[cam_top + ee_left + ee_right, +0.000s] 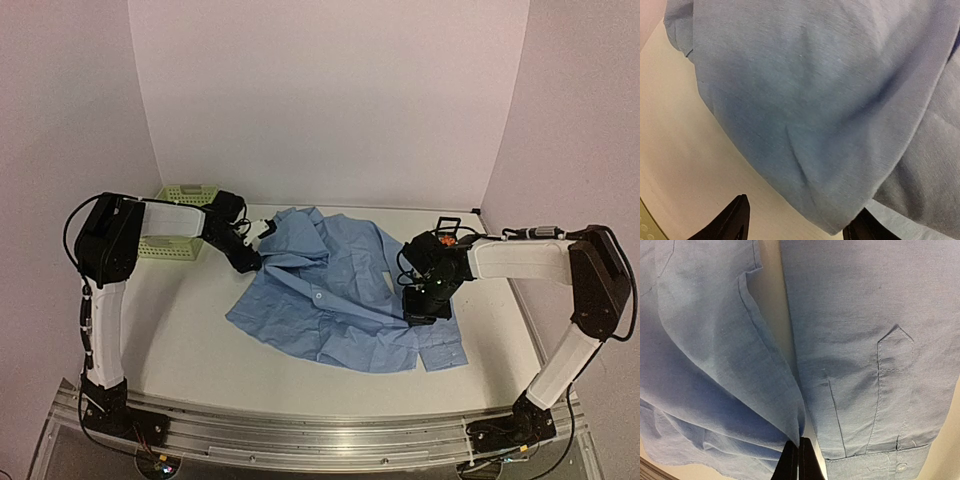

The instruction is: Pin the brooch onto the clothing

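The light blue shirt [335, 290] lies crumpled in the middle of the table. My left gripper [252, 256] is at its upper left edge. In the left wrist view this gripper [800, 226] is open, with a fold of the shirt [830, 100] hanging between the spread black fingers [735, 220]. My right gripper [420, 306] is low on the shirt's right side. In the right wrist view it [799, 460] is shut, pinching a fabric edge of the shirt [715, 365]. A tiny orange brooch [447, 240] shows behind the right wrist.
A pale green basket [180, 236] stands at the back left behind the left arm. A small black box frame [450, 224] stands at the back right by the brooch. A sleeve cuff with a button [900, 467] lies right of the right fingers.
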Robot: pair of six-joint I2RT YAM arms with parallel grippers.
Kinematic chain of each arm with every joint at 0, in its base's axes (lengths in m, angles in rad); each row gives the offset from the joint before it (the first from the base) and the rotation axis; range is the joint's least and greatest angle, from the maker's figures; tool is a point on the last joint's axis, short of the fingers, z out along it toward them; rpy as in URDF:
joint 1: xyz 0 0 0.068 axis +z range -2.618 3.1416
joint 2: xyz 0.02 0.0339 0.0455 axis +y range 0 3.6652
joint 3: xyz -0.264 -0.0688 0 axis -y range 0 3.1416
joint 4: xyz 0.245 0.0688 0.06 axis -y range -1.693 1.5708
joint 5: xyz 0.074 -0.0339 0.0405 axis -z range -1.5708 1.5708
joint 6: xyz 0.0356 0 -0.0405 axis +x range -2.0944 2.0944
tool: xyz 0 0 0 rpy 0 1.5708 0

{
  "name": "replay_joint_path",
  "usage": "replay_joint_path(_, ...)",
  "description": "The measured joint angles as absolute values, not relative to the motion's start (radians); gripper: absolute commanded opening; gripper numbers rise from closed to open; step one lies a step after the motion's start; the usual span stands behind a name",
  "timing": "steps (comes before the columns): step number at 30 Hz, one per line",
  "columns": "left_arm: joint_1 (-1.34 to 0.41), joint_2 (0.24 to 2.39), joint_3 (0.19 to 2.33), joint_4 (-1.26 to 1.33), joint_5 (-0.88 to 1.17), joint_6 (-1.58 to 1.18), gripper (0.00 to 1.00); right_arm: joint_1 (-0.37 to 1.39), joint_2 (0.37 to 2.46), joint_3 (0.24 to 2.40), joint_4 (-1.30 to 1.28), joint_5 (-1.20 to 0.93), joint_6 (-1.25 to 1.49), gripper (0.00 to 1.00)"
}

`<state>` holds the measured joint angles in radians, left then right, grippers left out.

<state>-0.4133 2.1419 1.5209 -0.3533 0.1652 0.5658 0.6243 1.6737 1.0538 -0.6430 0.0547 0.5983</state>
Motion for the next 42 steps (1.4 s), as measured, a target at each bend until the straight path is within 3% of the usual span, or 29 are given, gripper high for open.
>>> replay_joint_path(2,-0.413,2.148,1.529,-0.34,0.156,0.562,0.47,0.624,1.674,1.054,-0.643,0.055,0.598,0.0)
replay_joint_path(4,-0.413,2.15,1.536,-0.337,0.152,0.556,0.32,0.624,1.674,1.054,-0.643,0.054,0.598,0.0)
replay_joint_path(6,-0.413,2.151,1.539,-0.333,0.149,0.546,0.05,0.624,1.674,1.054,-0.643,0.054,0.598,0.0)
replay_joint_path(7,-0.413,2.153,1.543,-0.332,0.146,0.546,0.01,0.624,1.674,1.054,-0.643,0.054,0.598,0.0)
replay_joint_path(17,-0.396,2.139,1.601,-0.364,-0.002,0.659,0.0,0.623,1.672,1.054,-0.65,0.053,0.59,0.0)
replay_joint_path(32,-0.354,1.786,1.673,-0.431,-0.272,1.048,0.0,0.588,1.584,1.057,-0.78,0.052,0.548,0.0)
replay_joint_path(42,-0.434,1.513,1.267,-0.742,-0.323,1.009,0.0,0.549,1.554,1.061,-0.863,0.041,0.502,0.0)
